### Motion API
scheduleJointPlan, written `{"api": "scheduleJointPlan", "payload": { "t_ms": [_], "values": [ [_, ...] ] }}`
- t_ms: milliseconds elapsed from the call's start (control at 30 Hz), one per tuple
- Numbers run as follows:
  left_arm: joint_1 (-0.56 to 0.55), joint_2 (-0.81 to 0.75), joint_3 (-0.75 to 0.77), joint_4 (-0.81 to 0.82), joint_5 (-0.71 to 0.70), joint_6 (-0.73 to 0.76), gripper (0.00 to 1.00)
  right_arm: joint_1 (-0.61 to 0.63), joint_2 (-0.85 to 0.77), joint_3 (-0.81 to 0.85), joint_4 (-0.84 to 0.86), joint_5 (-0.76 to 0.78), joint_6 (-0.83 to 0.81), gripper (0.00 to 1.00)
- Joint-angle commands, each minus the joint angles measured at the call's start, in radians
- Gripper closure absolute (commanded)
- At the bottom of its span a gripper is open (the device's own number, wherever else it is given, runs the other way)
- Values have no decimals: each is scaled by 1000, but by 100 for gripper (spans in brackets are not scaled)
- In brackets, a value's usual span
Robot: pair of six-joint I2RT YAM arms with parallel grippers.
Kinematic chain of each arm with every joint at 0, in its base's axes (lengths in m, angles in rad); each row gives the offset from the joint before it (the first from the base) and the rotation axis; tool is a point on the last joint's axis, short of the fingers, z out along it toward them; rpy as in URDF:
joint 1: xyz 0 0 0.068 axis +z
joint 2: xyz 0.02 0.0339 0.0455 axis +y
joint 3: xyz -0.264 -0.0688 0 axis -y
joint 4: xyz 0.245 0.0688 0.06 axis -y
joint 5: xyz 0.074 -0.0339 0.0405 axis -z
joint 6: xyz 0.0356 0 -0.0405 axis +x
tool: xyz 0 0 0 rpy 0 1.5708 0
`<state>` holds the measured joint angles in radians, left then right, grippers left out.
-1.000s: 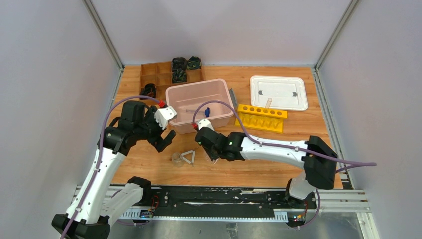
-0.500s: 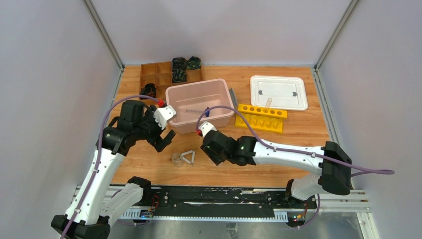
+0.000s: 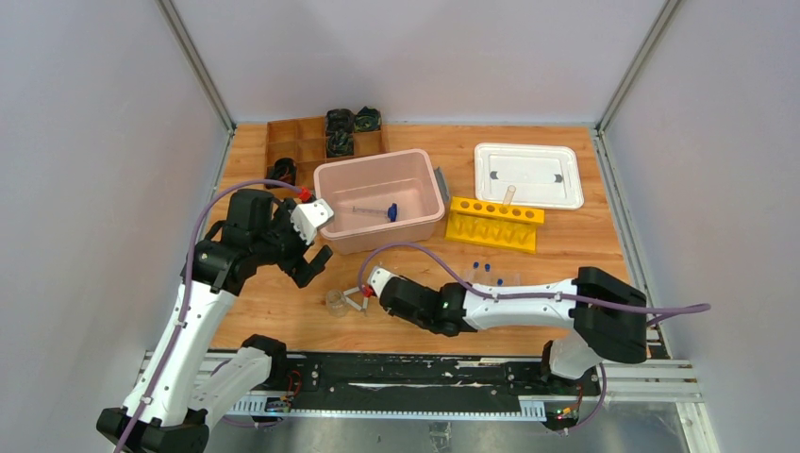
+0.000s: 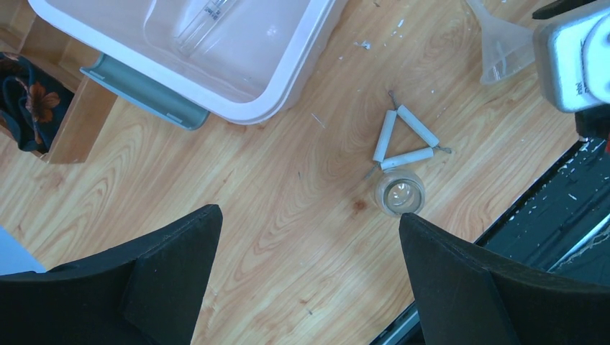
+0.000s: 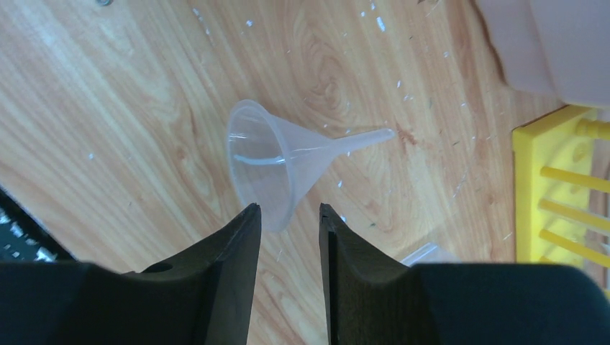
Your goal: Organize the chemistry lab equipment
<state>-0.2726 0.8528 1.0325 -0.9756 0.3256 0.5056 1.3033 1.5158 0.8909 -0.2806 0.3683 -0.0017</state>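
Note:
A clear funnel (image 5: 277, 162) lies on its side on the wood, also seen in the left wrist view (image 4: 503, 50). My right gripper (image 5: 286, 208) hovers with its jaws a narrow gap apart at the funnel's wide rim, not closed on it. My left gripper (image 4: 309, 223) is wide open and empty, above bare wood left of the small clear beaker (image 4: 400, 192) and the white wire triangle (image 4: 404, 140). Blue-capped tubes (image 3: 488, 269) lie behind the right arm (image 3: 509, 297). A blue-tipped rod (image 3: 375, 209) lies in the pink bin. The yellow rack (image 3: 494, 225) holds one tube.
The pink bin (image 3: 377, 160) stands mid-table, its white lid (image 3: 528, 175) at the back right. The brown compartment box (image 3: 292, 142) is at the back left. The beaker (image 3: 335, 302) and triangle (image 3: 356, 297) sit near the table's front edge, by the black rail.
My right arm has come down a little to the funnel near the triangle, uncovering the blue-capped tubes. My left arm has stayed still.

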Motion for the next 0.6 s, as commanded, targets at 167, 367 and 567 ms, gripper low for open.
{"api": "scheduleJointPlan", "payload": {
  "t_ms": [167, 367, 567],
  "values": [
    [-2, -7, 37, 0, 0, 3, 0, 34, 56, -33, 196, 140, -91, 70],
    [-2, -8, 38, 0, -7, 2, 0, 36, 65, -41, 229, 166, -70, 92],
    [-2, -10, 39, 0, -10, 4, 0, 36, -28, -54, 170, 185, -61, 100]
  ]
}}
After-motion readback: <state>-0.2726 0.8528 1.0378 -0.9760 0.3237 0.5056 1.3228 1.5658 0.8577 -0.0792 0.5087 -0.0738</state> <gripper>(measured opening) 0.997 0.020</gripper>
